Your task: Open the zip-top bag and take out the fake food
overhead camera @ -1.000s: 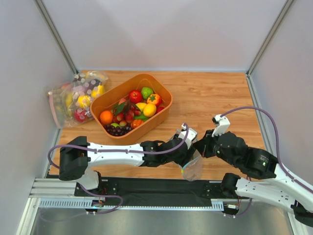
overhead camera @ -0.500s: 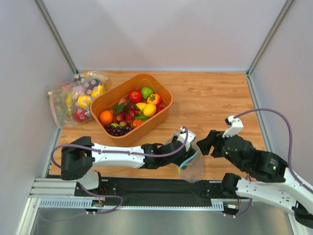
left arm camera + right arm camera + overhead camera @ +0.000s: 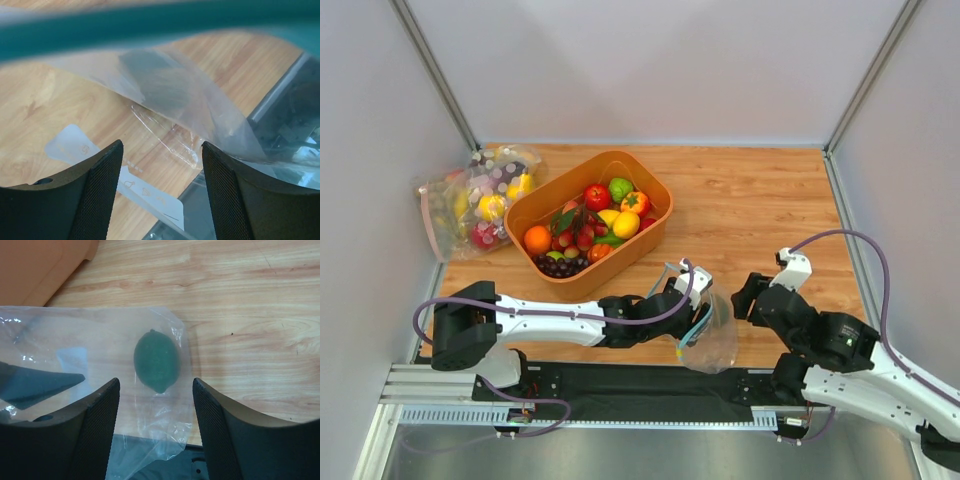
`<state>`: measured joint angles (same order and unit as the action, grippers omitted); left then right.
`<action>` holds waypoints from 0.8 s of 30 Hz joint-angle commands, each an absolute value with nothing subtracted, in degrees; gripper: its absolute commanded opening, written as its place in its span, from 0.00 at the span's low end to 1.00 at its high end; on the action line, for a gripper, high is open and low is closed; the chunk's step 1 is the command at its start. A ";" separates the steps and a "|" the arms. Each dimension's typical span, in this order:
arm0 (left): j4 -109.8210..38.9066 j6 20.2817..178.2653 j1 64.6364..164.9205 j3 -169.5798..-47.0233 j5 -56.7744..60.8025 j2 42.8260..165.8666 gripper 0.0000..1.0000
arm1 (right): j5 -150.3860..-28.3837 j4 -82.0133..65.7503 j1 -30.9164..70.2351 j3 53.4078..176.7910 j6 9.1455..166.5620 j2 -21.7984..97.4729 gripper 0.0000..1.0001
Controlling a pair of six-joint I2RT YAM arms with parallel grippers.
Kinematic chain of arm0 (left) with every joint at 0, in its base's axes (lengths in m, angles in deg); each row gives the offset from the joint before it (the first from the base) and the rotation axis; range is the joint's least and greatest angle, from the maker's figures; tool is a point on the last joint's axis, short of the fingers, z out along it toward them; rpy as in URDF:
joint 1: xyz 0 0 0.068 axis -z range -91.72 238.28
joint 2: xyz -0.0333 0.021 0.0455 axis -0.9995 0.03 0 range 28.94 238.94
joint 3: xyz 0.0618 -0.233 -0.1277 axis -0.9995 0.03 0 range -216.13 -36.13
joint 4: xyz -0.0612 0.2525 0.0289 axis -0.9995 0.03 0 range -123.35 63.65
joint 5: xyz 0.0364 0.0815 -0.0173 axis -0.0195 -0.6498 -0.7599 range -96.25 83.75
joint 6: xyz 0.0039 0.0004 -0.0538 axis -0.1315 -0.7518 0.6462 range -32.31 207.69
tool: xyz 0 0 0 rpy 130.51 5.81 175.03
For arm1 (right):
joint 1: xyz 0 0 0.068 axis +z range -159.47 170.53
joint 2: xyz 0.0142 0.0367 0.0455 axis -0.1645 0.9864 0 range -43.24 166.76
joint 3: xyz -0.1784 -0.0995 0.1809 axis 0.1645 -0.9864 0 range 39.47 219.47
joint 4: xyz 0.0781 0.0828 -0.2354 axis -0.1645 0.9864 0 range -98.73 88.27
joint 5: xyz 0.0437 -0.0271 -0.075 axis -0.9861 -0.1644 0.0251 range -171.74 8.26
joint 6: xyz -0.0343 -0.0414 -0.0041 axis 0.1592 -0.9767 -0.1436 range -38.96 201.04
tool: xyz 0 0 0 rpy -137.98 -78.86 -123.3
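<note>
The zip-top bag (image 3: 708,340) lies crinkled at the table's near edge, with its teal zip strip (image 3: 150,22) blurred across the top of the left wrist view. My left gripper (image 3: 692,305) is at the bag's mouth. Its jaws (image 3: 161,146) stand open, with clear plastic sagging between and beyond them. One piece of fake food, a dark green fruit (image 3: 156,360), rests inside the bag (image 3: 100,340). My right gripper (image 3: 745,297) hovers just right of the bag, open (image 3: 156,381), and the fruit shows beyond its fingers. A dark finger-like shape shows through the plastic at the left.
An orange basket (image 3: 610,156) full of plastic fruit stands left of centre. Clear bags with pink strips (image 3: 470,200) lie against the left wall. A black mat (image 3: 620,385) runs along the near edge under the bag's bottom. A white printed label (image 3: 150,192) lies below the left fingers.
My right gripper has opened, let go of the bag and drawn back to the right. The left gripper and the bag have stayed about where they were.
</note>
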<state>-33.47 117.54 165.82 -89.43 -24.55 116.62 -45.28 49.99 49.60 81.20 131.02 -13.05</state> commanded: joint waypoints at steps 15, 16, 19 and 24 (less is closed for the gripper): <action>-38.45 115.29 165.97 -90.19 -23.30 116.13 0.74 | -58.96 26.89 37.39 66.02 129.82 -12.22 0.55; -38.63 114.86 165.97 -90.19 -23.21 116.21 0.74 | -59.42 25.91 36.51 65.40 129.56 -12.13 0.54; -39.15 114.15 165.80 -90.36 -23.30 116.57 0.75 | -59.51 24.41 35.01 63.73 129.38 -11.43 0.47; -39.42 113.80 165.01 -91.32 -21.98 117.79 0.76 | -60.21 22.92 33.78 60.83 129.38 -8.80 0.40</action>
<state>-36.27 115.18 165.62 -89.43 -22.96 116.86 -59.35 27.39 34.43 62.40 129.86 -9.99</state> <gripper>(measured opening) 0.753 0.409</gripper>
